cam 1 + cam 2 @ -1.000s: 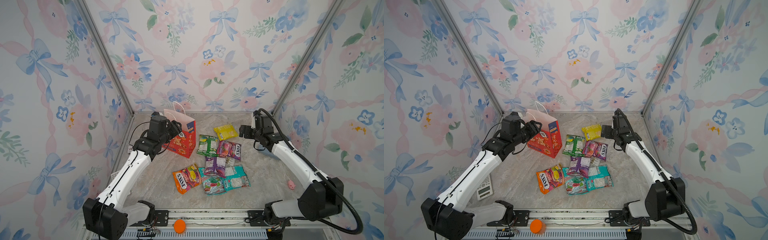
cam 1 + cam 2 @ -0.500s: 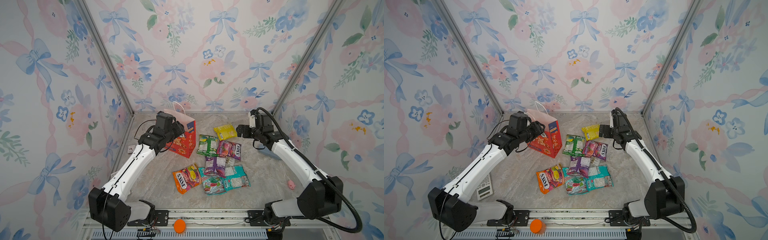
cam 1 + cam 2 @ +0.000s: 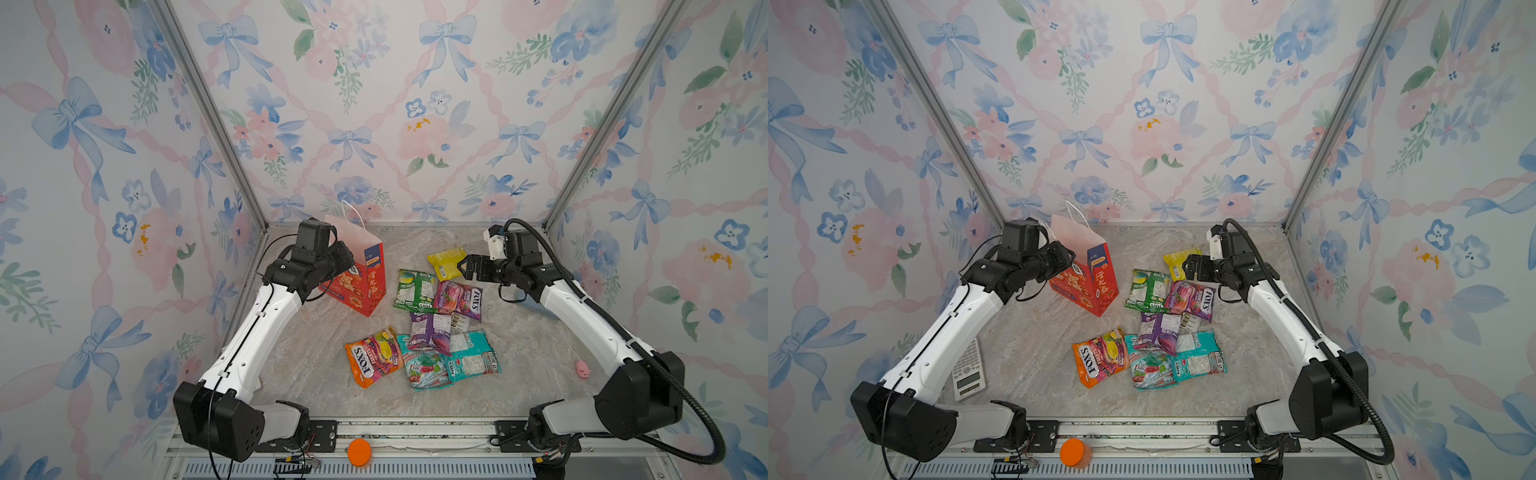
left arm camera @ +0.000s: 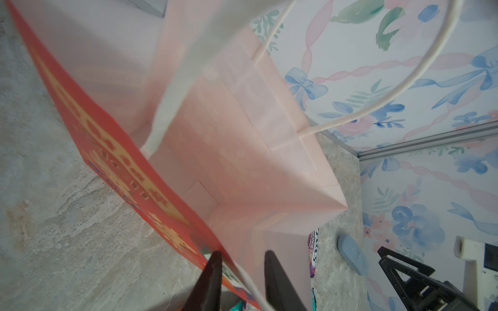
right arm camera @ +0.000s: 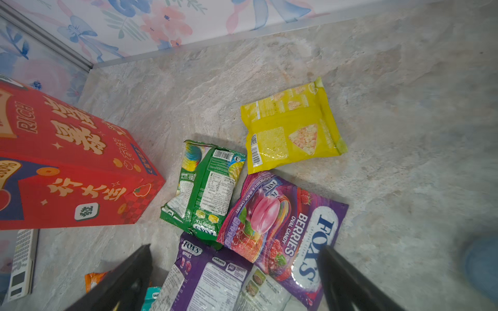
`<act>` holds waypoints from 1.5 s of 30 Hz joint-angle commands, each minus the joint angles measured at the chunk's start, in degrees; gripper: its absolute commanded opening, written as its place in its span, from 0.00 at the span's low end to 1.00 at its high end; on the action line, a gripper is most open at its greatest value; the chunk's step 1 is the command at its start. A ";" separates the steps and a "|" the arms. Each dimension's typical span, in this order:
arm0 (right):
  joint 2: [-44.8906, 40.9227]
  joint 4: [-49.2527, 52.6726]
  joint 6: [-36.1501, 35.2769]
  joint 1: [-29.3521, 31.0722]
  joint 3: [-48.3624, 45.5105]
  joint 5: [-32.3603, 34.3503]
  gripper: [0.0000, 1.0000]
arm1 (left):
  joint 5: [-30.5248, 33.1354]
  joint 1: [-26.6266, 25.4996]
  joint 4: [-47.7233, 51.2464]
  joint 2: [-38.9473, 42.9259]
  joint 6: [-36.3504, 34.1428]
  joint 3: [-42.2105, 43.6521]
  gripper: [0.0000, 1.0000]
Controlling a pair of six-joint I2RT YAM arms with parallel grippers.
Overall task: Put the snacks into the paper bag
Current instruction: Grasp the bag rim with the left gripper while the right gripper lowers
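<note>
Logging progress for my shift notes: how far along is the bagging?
Done: nothing; the bag looks empty inside. In hand: left end effector straddles the bag's rim; right end effector, open, hovers over the snacks. Left: every snack, all on the table.

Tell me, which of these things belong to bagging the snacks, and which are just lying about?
For the job: paper bag, yellow packet, green packet, magenta packet, purple packet, orange packet, teal packets.
Just lying about: calculator, pink toy, blue-grey lump, orange disc by the front rail.
</note>
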State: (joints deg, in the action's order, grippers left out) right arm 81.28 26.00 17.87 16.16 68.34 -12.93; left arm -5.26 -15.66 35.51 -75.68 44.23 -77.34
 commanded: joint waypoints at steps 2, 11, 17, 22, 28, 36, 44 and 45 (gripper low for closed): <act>0.25 1.73 4.72 2.57 -3.41 -4.25 0.94 | -4.33 1.74 4.84 -2.11 -6.88 -4.10 0.21; 2.79 -0.52 11.34 8.80 -6.99 -4.44 0.86 | -10.19 3.16 10.09 -5.77 -17.68 -9.83 0.05; 6.94 -2.16 13.60 11.40 -4.44 -1.22 0.82 | -11.32 3.70 13.63 -6.72 -22.38 -11.76 0.00; 11.22 -3.86 15.12 11.43 -1.33 0.01 0.81 | -8.90 5.16 17.54 -6.87 -25.68 -13.78 0.02; 15.39 -3.16 14.53 11.47 3.01 -0.43 0.81 | -7.06 5.88 17.49 -5.83 -21.76 -13.62 0.58; 16.07 -1.68 11.99 10.96 4.36 -0.65 0.81 | -6.89 5.83 14.87 -2.72 -14.29 -15.86 0.80; 15.05 -1.23 9.06 8.68 3.88 -2.89 0.81 | -0.84 1.58 11.19 -0.76 -6.04 -11.27 0.79; 15.04 -1.09 8.59 8.33 3.91 -3.40 0.81 | 0.22 0.64 11.24 -1.12 -5.14 -10.79 0.79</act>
State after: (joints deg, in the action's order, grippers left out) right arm 96.82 22.98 28.75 25.74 70.94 -14.76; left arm -9.08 -12.86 47.75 -75.79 34.74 -90.35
